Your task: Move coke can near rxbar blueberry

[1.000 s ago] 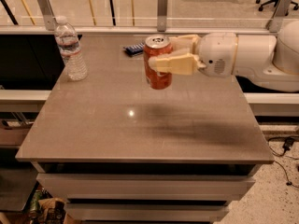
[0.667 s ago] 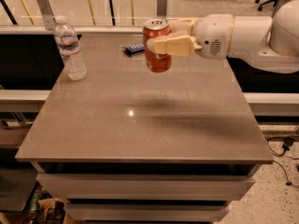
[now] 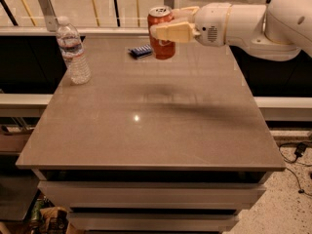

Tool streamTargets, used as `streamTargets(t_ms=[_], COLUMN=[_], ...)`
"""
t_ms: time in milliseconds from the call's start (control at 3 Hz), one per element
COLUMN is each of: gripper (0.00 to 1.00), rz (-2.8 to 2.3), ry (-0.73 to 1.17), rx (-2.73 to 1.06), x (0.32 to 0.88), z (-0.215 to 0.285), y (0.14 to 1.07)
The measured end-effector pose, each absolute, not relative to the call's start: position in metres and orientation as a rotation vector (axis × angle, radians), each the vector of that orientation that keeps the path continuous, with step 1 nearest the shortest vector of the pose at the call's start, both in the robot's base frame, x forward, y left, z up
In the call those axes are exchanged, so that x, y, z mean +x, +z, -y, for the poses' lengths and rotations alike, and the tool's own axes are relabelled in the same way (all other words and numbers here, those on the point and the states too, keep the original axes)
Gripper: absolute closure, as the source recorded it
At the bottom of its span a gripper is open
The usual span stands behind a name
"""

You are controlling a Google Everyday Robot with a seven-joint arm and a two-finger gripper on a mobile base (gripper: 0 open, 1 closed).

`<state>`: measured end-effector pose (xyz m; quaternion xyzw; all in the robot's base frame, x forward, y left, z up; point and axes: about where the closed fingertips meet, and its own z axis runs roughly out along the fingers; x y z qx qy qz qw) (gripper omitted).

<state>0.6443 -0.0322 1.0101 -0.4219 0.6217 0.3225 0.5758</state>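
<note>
The coke can [image 3: 161, 47] is orange-red with a silver top and stands upright, held in the air over the far part of the table [image 3: 151, 126]. My gripper [image 3: 168, 24] reaches in from the right and is shut on the can's upper half. The rxbar blueberry [image 3: 141, 50], a small flat dark blue bar, lies on the table just left of the can's lower part. The can's base hangs well clear of the tabletop.
A clear plastic water bottle [image 3: 73, 50] stands upright at the far left of the table. My white arm [image 3: 253, 21] stretches over the far right corner. A railing and glass panel run behind the table's far edge.
My gripper has carried the coke can away from me toward the far edge and a little left, ending right beside the blue bar.
</note>
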Motion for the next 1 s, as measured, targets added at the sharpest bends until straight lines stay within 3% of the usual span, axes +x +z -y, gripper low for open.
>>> streamTargets(t_ms=[1000], gripper=[1.00], rz=[-1.513], ry=[0.695], rx=[-0.901], x=[0.720], z=[0.057], y=[0.978])
